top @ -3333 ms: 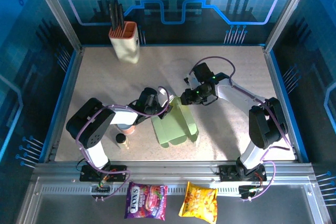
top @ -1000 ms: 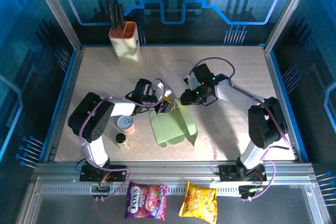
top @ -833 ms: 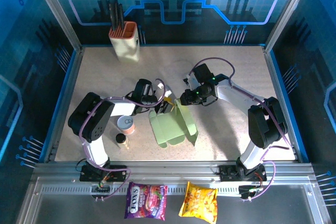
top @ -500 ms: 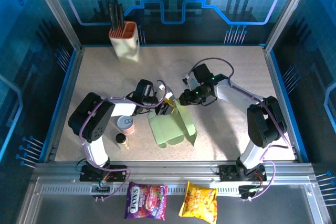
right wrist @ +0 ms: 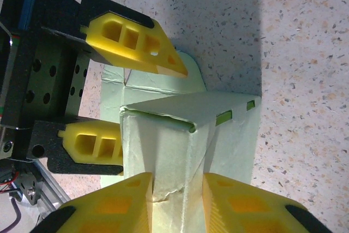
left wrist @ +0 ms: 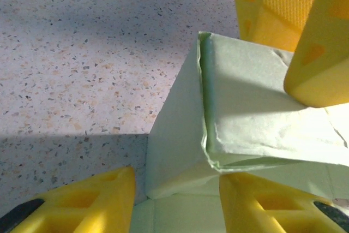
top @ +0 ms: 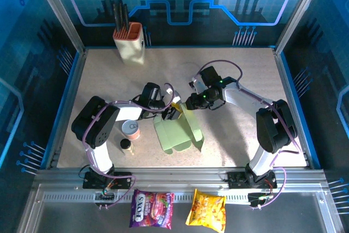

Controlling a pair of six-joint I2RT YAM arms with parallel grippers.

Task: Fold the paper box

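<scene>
The left gripper (top: pixel 170 112) is hovering with its jaws parted, straddling a corner of the pale green thin-cardboard paper box (top: pixel 177 135) without clamping it. The box is lying partly folded mid-way across the speckled table (top: pixel 109 80), and the right gripper (right wrist: pixel 177 189) is pinching its raised wall.

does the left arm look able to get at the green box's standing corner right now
Probably yes: the left gripper is open with the upright corner of the paper box just ahead of its jaws; the right gripper pinches the panel farther along.
</scene>
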